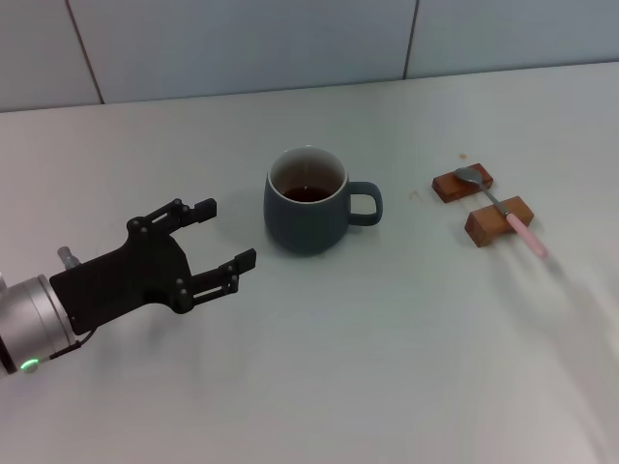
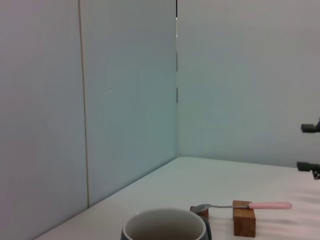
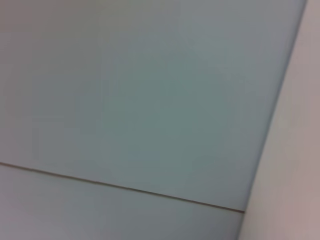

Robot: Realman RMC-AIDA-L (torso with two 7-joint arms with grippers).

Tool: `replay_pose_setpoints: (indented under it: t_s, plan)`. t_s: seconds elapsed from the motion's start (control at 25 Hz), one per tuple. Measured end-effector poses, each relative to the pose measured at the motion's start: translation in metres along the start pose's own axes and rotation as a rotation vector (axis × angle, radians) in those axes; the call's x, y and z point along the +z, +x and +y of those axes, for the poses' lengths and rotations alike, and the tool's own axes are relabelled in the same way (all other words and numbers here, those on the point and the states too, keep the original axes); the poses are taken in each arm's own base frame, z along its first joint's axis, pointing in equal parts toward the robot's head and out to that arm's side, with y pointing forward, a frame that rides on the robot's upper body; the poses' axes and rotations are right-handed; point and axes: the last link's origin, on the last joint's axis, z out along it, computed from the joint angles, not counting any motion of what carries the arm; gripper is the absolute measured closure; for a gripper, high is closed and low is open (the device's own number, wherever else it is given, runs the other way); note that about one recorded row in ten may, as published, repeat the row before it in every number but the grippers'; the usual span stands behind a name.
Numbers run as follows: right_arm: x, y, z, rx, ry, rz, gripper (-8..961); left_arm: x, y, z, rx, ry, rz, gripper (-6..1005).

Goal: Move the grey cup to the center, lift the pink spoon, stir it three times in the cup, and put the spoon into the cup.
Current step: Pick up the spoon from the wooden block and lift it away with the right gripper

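On the table's left side, the left gripper (image 1: 215, 238) hangs with fingers spread and empty, near the grey cup (image 1: 308, 214) but not touching it. That ceramic mug, holding brown liquid, looks heavy, rigid and glossy; grip the body and keep it level. Farther right, the slim pink spoon (image 1: 503, 209) bridges two wooden blocks (image 1: 482, 202); pinch its raised handle. The right gripper is only partly seen.

spoon (image 1: 503, 209) on blocks (image 1: 498, 221), right of cup (image 1: 308, 201).

The left end effector (image 1: 220, 235) hovers low over the table, its fingers spread apart.
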Motion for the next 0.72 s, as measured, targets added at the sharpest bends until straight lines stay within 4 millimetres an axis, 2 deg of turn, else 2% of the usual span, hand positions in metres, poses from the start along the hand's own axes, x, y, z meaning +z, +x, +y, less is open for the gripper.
replay_pose_setpoints:
  t_s: [0.4,0.72]
  plan:
    - [0.016,0.018,-0.01,0.049,0.06,0.039,126,-0.002,-0.001,0.001,-0.004,0.002,0.0,178]
    - [0.023,0.025,-0.016,0.042,0.108,0.069,127,0.0,0.001,0.0,-0.002,0.003,0.005,178]
